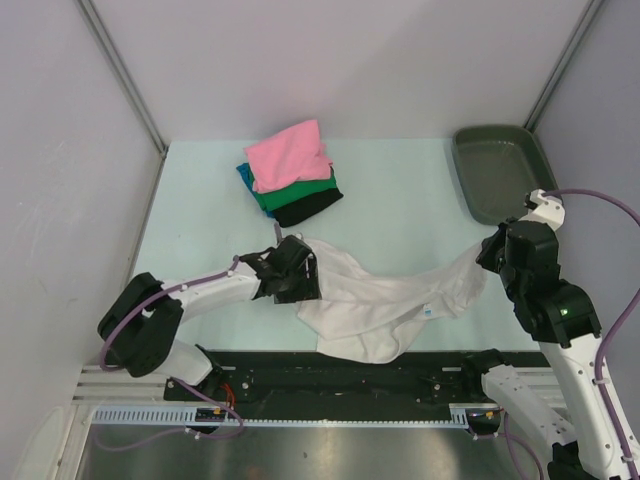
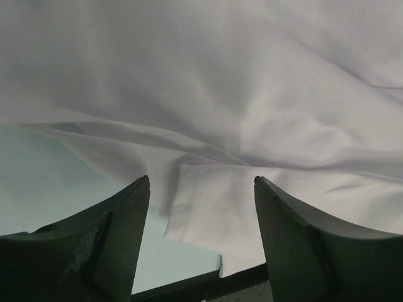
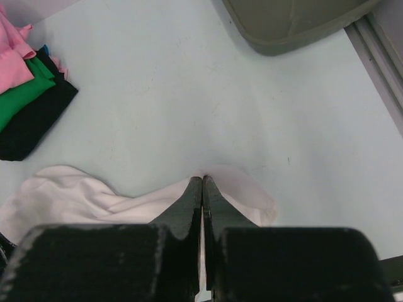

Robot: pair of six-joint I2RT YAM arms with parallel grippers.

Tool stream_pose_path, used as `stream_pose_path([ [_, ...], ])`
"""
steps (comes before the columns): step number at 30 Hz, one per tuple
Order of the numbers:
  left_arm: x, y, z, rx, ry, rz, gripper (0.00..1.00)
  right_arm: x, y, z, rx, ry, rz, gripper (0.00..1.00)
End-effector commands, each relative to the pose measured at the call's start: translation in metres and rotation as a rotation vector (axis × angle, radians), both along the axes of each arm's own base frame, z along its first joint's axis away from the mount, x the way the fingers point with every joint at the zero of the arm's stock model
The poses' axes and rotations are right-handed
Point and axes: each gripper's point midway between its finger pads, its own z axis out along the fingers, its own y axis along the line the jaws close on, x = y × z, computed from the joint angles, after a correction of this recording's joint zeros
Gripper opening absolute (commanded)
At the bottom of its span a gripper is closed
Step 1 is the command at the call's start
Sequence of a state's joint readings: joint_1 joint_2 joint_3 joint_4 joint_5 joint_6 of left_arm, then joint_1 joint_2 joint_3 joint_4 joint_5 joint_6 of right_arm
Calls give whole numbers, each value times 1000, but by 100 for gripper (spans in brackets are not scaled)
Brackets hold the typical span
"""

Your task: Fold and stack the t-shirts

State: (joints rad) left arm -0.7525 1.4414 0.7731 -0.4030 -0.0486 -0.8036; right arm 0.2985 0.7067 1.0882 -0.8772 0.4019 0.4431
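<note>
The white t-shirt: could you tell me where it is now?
In the top view the white t-shirt lies crumpled on the table, at its near edge, between the left gripper and right gripper.

The teal-blue shirt (image 1: 243, 177) lies mostly hidden beneath the pink shirt (image 1: 288, 153).

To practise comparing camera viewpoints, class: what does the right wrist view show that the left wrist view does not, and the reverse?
Only the right wrist view: the folded stack of pink, green and black shirts, the grey-green tray, and the right gripper, its jaws shut on the white t-shirt. Only the left wrist view: the left gripper, jaws open, with a hemmed edge of the cloth lying between them. Both: the white t-shirt and the pale table.
</note>
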Motion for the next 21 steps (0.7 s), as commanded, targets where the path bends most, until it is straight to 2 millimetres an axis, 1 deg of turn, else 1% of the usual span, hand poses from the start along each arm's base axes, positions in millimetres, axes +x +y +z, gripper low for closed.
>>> stream_pose_path([
  [1, 7, -16, 6, -49, -11, -33, 70, 5, -1, 8, -8, -40, 1, 0],
  [5, 9, -17, 1, -50, -11, -31, 64, 5, -1, 8, -9, -40, 1, 0],
  [8, 6, -21, 1, -67, 6, -49, 51, 6, -1, 7, -11, -39, -1, 0],
  [9, 6, -21, 2, -68, 3, -48, 44, 6, -2, 8, -10, -42, -3, 0],
  [12, 7, -20, 3, -65, -2, -49, 37, 6, -1, 7, -8, -40, -3, 0],
  [17, 7, -20, 3, -61, -4, -49, 30, 5, -1, 6, -6, -40, -4, 0],
  [20, 7, -19, 4, -63, -7, -48, 18, 5, -1, 7, -5, -41, -4, 0],
  [21, 7, -19, 5, -64, -10, -47, 5, 5, -1, 6, -5, -37, -3, 0],
])
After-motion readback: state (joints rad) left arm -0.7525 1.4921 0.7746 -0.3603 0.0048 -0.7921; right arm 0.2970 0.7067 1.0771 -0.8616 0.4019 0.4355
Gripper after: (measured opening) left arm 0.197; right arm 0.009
